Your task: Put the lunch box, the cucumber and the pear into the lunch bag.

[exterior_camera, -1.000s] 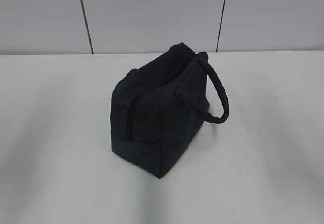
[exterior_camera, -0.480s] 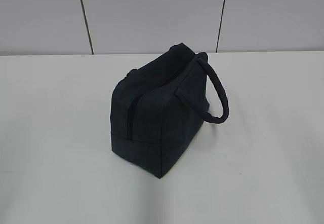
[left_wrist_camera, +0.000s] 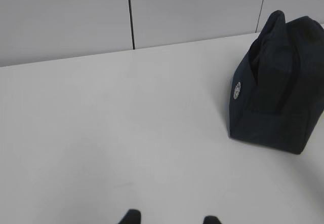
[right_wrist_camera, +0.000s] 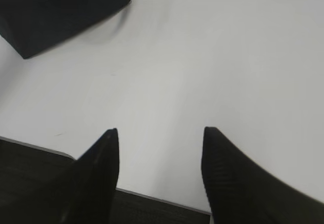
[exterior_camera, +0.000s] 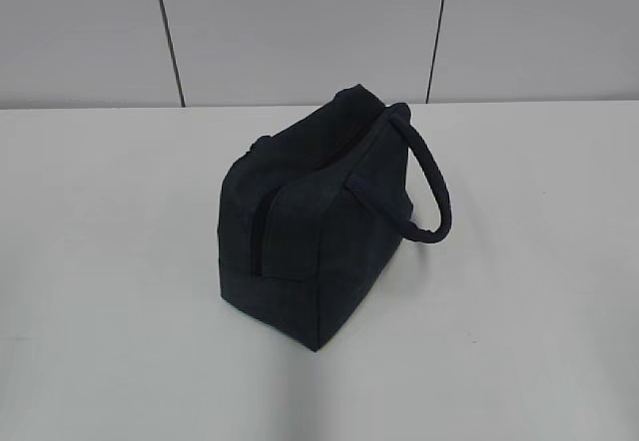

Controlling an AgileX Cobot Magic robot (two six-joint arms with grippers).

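Observation:
The dark navy lunch bag stands on the white table with its loop handle hanging to the right. It also shows at the right of the left wrist view as the lunch bag, with a small round whitish logo patch on its side. A corner of the lunch bag fills the top left of the right wrist view. My left gripper is open over bare table, well away from the bag. My right gripper is open and empty above the table's near edge. The lunch box, cucumber and pear are out of view.
The white table stretches round the bag, and a pale panelled wall stands behind it. The table's front edge runs under my right gripper, with a dark floor below.
The bag has not moved in the exterior view. No arm enters that view in any of the frames.

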